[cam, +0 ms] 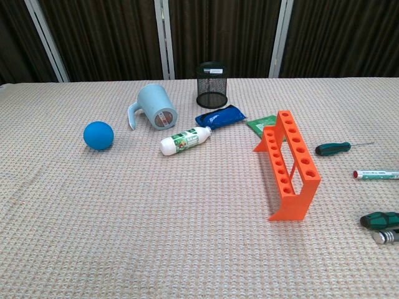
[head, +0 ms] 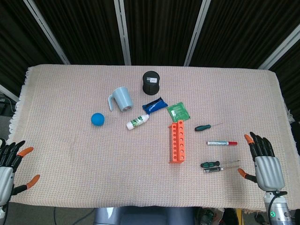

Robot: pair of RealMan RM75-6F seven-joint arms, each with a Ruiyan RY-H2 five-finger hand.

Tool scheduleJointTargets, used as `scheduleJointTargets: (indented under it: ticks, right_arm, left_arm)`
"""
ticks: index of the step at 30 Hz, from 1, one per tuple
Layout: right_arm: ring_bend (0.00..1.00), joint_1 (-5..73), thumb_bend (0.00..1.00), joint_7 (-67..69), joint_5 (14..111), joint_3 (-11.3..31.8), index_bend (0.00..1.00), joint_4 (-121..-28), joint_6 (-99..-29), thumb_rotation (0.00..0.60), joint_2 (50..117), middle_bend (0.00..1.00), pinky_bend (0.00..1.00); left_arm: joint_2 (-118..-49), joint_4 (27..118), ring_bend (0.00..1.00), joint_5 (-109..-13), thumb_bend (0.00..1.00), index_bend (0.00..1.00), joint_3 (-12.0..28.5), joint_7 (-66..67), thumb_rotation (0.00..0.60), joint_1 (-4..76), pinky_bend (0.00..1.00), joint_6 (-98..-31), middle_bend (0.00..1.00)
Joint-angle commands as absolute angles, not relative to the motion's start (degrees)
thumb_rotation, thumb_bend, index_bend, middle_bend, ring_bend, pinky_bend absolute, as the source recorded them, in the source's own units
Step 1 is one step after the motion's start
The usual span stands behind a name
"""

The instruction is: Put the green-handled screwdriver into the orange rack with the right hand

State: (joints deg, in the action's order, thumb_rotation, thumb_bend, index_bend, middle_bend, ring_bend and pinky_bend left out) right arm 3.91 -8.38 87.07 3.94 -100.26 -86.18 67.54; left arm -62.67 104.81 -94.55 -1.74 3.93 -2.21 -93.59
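Observation:
The orange rack stands right of the table's middle, its row of holes facing up. A green-handled screwdriver lies just right of the rack's far end, its thin shaft pointing right. A second, green-and-black-handled screwdriver lies nearer the front, with a grey-handled one beside it. My right hand hovers at the front right, fingers spread, holding nothing, a short way right of those two tools. My left hand is open at the front left edge. The chest view shows neither hand.
A red-and-white marker lies between the screwdrivers. Farther back are a green packet, a blue packet, a white bottle, a light-blue mug on its side, a black mesh cup and a blue ball.

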Motion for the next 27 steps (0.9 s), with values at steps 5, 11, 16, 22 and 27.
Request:
scheduleJointTargets:
  ticks: [5,11,16,22,27]
  right_arm:
    - [0.0,4.5,0.0,-9.2,85.3,4.4,0.06,-100.3,-84.8,0.6,68.1,0.0,0.0]
    - [0.0,4.6,0.0,-9.6,84.1,4.5,0.07,-100.1,-84.2,0.6,68.0,0.0,0.0]
    - [0.0,4.3,0.0,-9.5,83.8,4.8,0.07,-100.2,-85.0,0.6,68.4,0.01,0.0]
    - [0.0,4.1,0.0,-10.0,83.9,4.5,0.09,-100.3,-85.3,0.6,68.7,0.02,0.0]
    - [0.0,4.0,0.0,-10.8,83.7,4.8,0.15,-100.5,-85.7,0.6,69.2,0.05,0.0]
  left_arm:
    - [-63.3,104.9,0.0,-93.7,0.17,0.21,-1.1,4.2,0.6,-1.2,0.0,-92.0,0.06]
    - [-64.1,105.3,0.0,-93.8,0.17,0.21,-0.9,5.1,0.6,-0.5,0.0,-91.0,0.06]
    - [-64.1,106.0,0.0,-93.6,0.17,0.21,-0.2,5.2,0.6,0.3,0.0,-90.3,0.07]
    - [-64.3,106.5,0.0,-93.9,0.17,0.21,-0.1,5.3,0.6,0.9,0.0,-89.6,0.07]
    - [-64.5,106.0,0.0,-94.1,0.17,0.21,0.0,4.4,0.6,1.6,0.0,-88.9,0.07]
